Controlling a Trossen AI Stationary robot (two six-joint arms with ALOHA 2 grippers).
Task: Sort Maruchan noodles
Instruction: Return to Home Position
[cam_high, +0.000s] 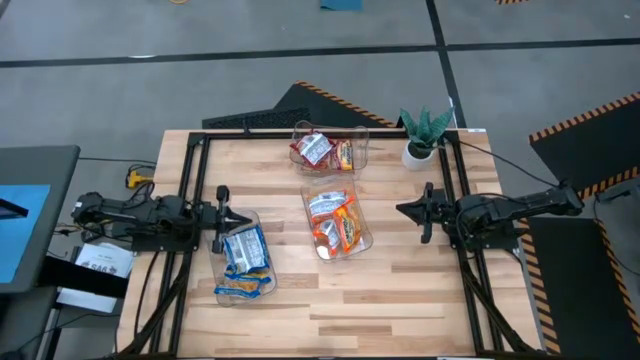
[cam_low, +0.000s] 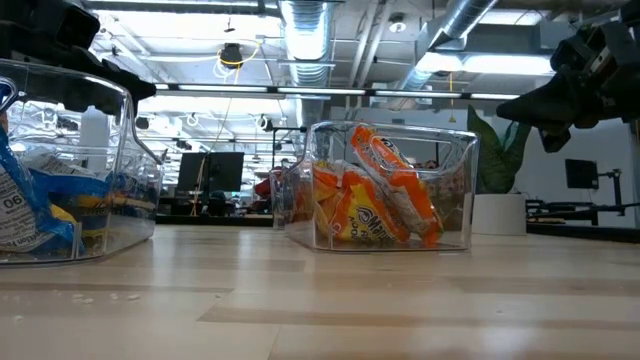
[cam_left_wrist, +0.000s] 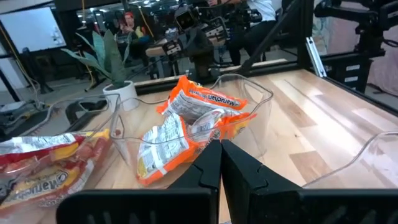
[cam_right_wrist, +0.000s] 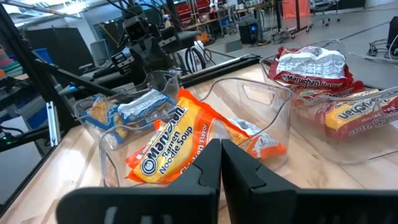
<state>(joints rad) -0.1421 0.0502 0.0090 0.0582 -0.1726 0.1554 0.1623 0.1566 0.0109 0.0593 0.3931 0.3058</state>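
Observation:
The Maruchan noodles lie sorted in three clear bins on the wooden table. The blue-and-white packets (cam_high: 245, 262) fill the left bin (cam_high: 228, 292). The orange packets (cam_high: 337, 222) (cam_left_wrist: 193, 124) (cam_right_wrist: 166, 151) are in the middle bin (cam_high: 364, 238), and the red-and-white packets (cam_high: 318, 150) (cam_right_wrist: 311, 67) are in the far bin (cam_high: 362, 140). My left gripper (cam_high: 222, 212) (cam_left_wrist: 221, 163) is shut and empty, held level above the left bin's far end. My right gripper (cam_high: 424, 212) (cam_right_wrist: 221, 160) is shut and empty, held level to the right of the middle bin.
A potted plant (cam_high: 424, 135) stands at the table's far right corner, and a black keyboard (cam_high: 250, 121) lies at the far edge. Bare wood stretches along the near edge (cam_high: 380, 310). The black frame rails (cam_high: 190, 160) run along both sides.

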